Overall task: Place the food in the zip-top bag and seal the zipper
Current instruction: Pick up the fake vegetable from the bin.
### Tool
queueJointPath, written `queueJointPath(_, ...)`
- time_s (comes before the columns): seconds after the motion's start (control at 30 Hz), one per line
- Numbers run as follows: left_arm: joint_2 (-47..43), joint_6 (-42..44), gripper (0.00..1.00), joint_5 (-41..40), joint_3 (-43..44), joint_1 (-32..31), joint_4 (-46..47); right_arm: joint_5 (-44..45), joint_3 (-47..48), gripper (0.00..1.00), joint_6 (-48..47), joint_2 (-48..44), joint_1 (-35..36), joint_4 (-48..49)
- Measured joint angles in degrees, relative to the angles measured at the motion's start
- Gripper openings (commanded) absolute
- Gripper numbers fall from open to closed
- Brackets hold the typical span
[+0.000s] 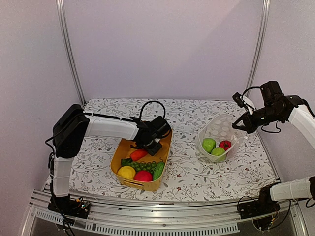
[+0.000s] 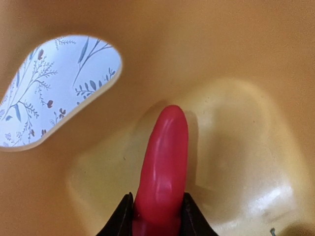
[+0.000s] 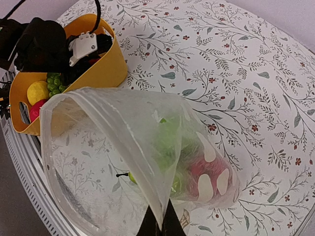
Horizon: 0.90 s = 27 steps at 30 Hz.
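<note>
The toy carrot (image 2: 162, 167) lies in the yellow plastic basket (image 1: 147, 186). To its right, the clear dotted plastic bag (image 1: 221, 129) contains round toy fruits (image 1: 208, 144).

One basket (image 1: 147, 186), one bag (image 1: 221, 129), one carrot (image 2: 162, 167)

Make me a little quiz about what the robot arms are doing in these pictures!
1. True or false: the yellow basket is empty.
2. What is the left pincer gripping? A) a spoon B) the toy carrot C) a banana
3. In a few words: what does the right pincer pinch?

Key: 1 false, there is food in it. 2 B. 3 the edge of the zip-top bag.
</note>
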Motion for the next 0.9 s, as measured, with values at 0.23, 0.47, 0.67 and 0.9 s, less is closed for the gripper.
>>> queueJointPath(0.23, -11.1, -1.8, 0.17, -3.3, -2.7, -4.6, -0.1, 0.0, 0.0, 0.00, -0.1, 0.0, 0.0, -0.2)
queueJointPath(0.47, -26.5, -0.2, 0.10, -4.8, -4.9, -12.2, 9.5, 0.0, 0.0, 0.00, -0.1, 0.0, 0.2, -1.1)
queueJointPath(0.67, -30.3, 5.4, 0.09, -1.0, -5.5, -19.2, 24.3, 0.0, 0.0, 0.00, -0.1, -0.2, 0.5, -2.0)
queueJointPath(0.9, -29.0, 12.3, 0.07, 5.8, -5.5, -23.4, 40.5, -0.8, 0.0, 0.00, -0.1, -0.5, 0.6, -3.2)
